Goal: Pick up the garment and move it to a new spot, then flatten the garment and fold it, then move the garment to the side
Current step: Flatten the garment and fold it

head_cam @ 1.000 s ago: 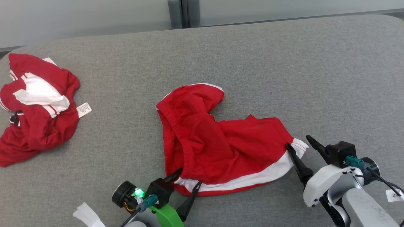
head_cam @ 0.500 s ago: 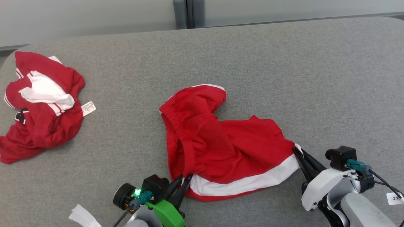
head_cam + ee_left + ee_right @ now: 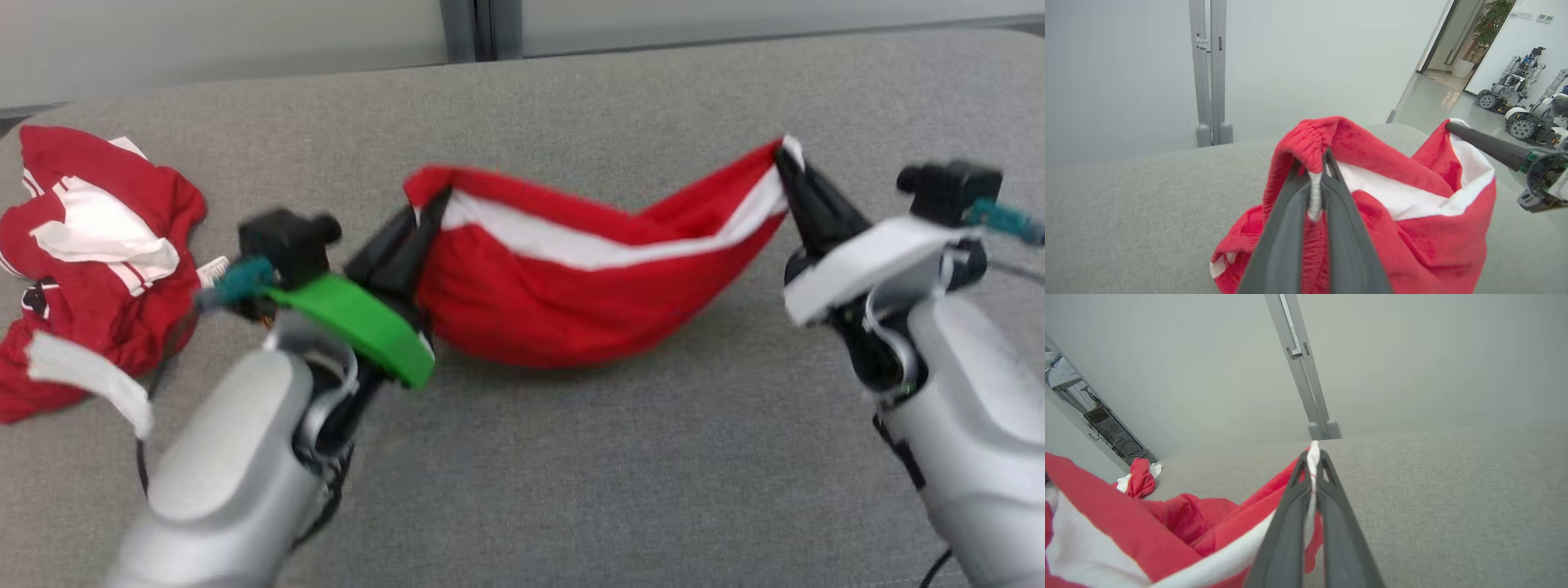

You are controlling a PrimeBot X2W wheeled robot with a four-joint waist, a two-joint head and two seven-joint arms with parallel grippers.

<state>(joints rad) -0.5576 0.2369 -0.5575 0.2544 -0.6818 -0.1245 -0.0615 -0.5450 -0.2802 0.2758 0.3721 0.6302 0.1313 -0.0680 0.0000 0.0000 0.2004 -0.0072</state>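
1. The red garment (image 3: 571,302) hangs like a hammock between the two grippers over the middle of the grey padded surface (image 3: 653,474). Its white-banded edge runs along the top and sags in the middle.
2. The left gripper (image 3: 433,208) is pinched tight on the ribbed end; in the left wrist view the fingers (image 3: 1286,228) sit closed with fabric squeezed between them.
3. The right gripper (image 3: 788,163) is clamped on the white corner at the other end, held a bit higher.
4. The lowest bulge sits right down at the surface, and I can't tell if it's actually touching.
5. Room-wise, there's lots of bare grey nearer the robot, beyond the garment and out to the right.
6. The left side is taken up by a crumpled red-and-white pile (image 3: 98,269), well apart from the garment, close to that rounded edge.
7. The far edge ends just short of a pale wall (image 3: 245,41).
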